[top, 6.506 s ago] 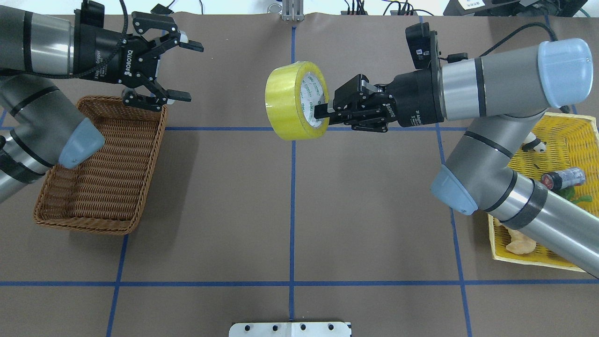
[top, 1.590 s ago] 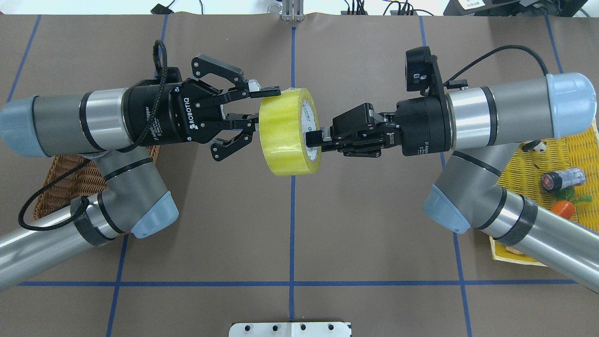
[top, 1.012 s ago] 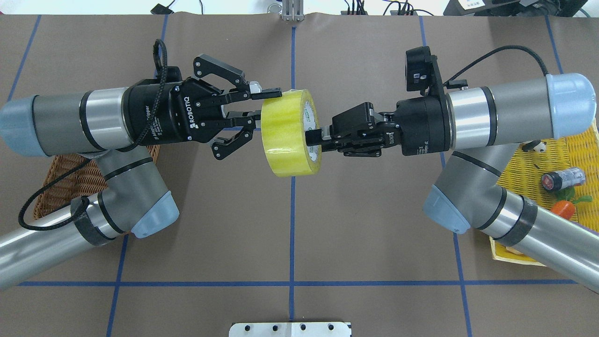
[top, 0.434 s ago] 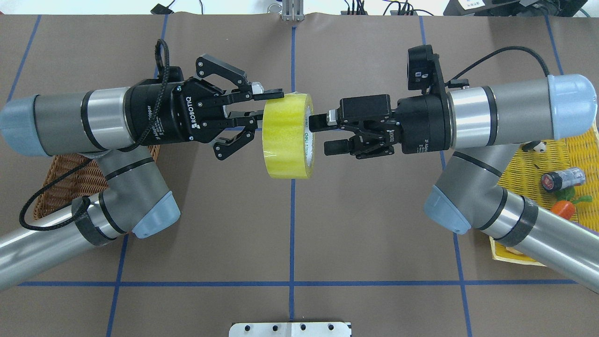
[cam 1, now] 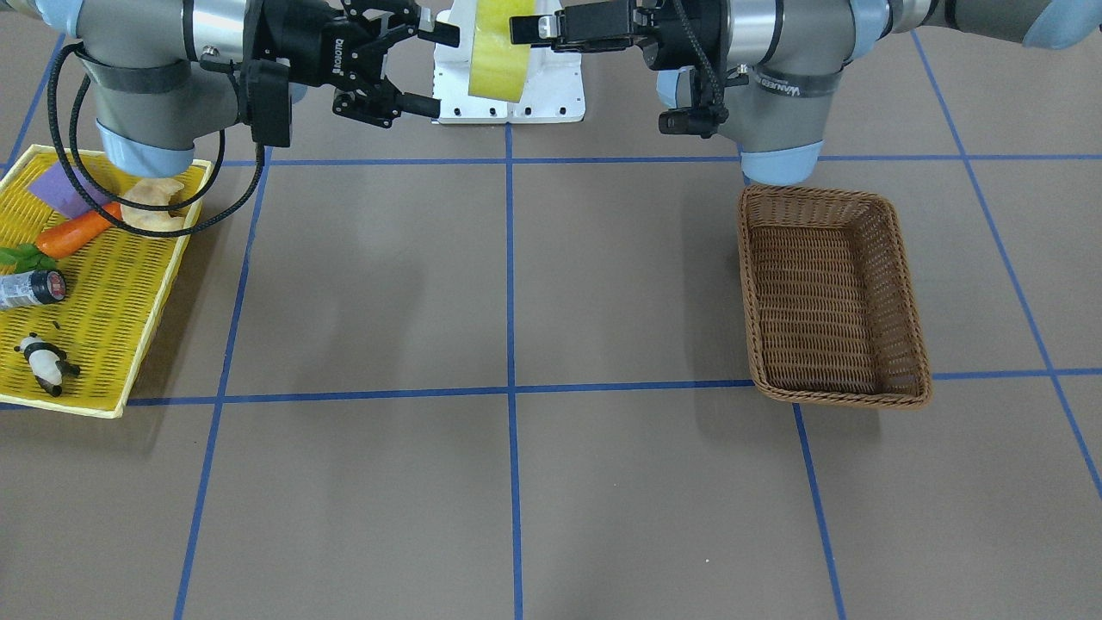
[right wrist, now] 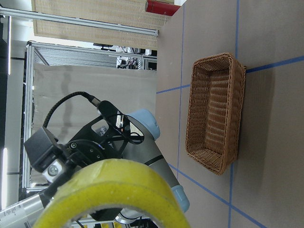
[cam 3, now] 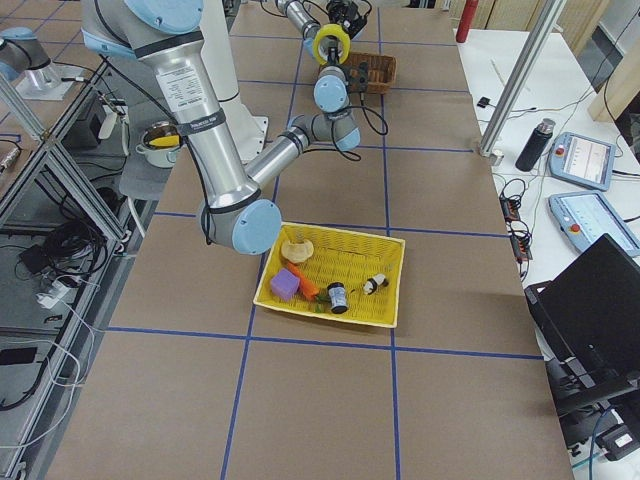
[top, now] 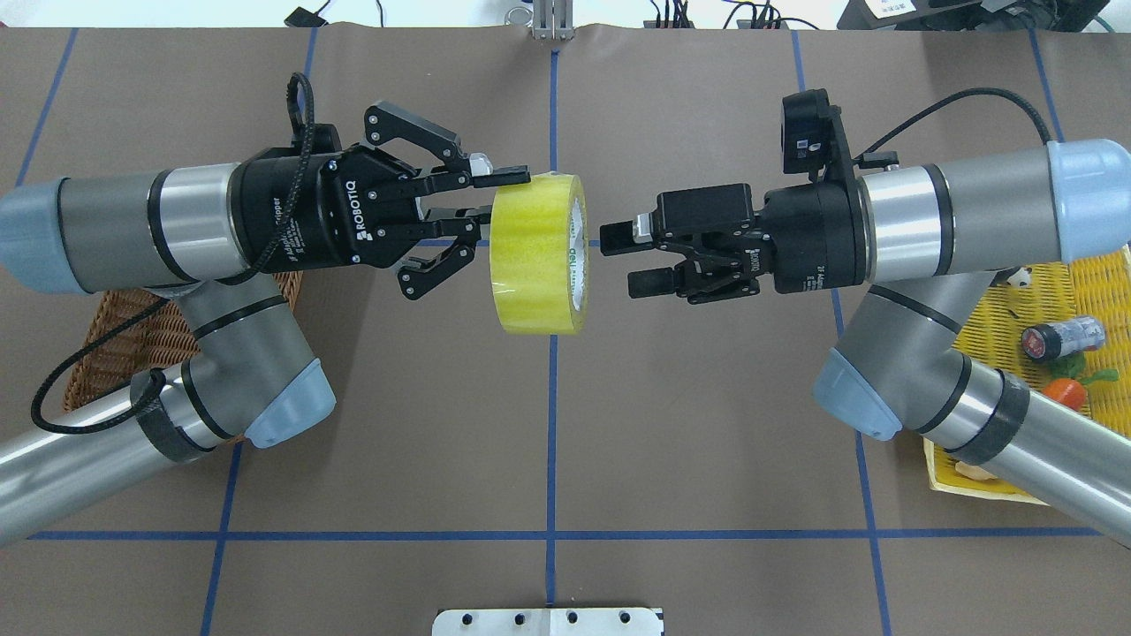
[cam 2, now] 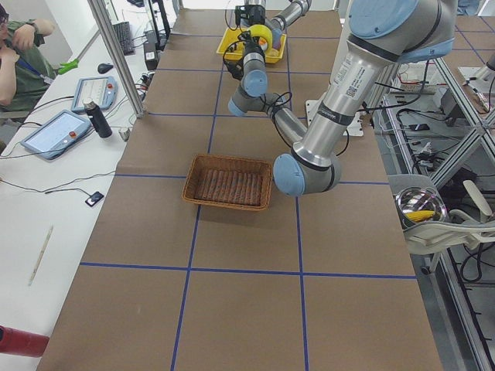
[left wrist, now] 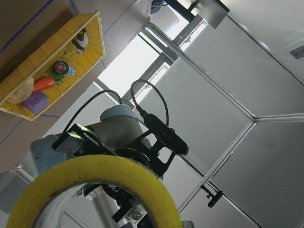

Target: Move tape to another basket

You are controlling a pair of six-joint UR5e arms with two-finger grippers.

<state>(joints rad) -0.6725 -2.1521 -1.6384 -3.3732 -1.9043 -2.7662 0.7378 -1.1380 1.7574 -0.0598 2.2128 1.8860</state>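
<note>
Aloft, one tape [top: 535, 256] — in left hand [top: 497, 201], two baskets [cam 1: 844, 398].

Brown-papered table [top: 398, 424] w/ blue tape grid [top: 551, 442], white bench [cam 2: 46, 216] alongside.

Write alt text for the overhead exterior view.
The left gripper holds a yellow tape roll above the middle of the table, while the right gripper faces it, open and apart. A wicker basket shows partly under the left arm.
</note>
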